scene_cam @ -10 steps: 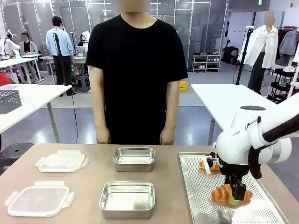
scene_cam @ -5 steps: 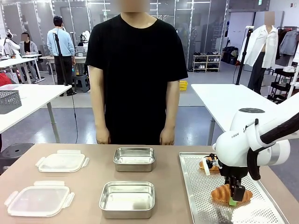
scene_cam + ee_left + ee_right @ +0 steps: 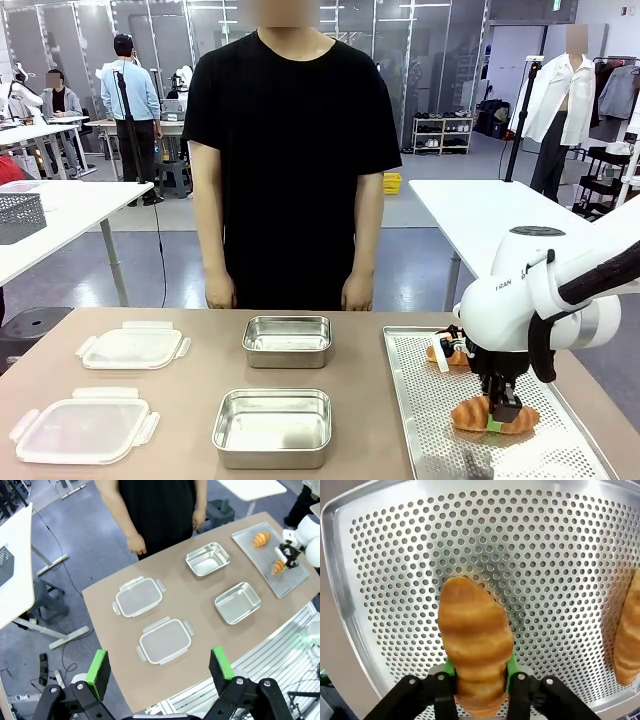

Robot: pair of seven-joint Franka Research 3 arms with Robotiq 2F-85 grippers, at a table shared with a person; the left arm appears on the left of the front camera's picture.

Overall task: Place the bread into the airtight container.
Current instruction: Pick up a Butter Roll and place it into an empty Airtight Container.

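A golden croissant [image 3: 478,414] lies on the perforated metal tray [image 3: 420,400] at the table's right. My right gripper [image 3: 503,412] is down on it; in the right wrist view its green pads [image 3: 449,669] press both sides of the croissant [image 3: 475,635], so it is shut on the bread. Two open steel containers stand mid-table, one near [image 3: 272,425] and one far [image 3: 288,340]. My left gripper [image 3: 159,670] hangs high above the table, open, with nothing between its fingers.
A second croissant [image 3: 445,352] lies at the tray's far end. Two clear plastic lids [image 3: 85,430] [image 3: 133,347] rest on the table's left. A person in a black shirt stands at the far edge, hands [image 3: 220,292] hanging by their sides.
My right gripper has closed on the croissant on the tray. Containers, lids and the person have not moved.
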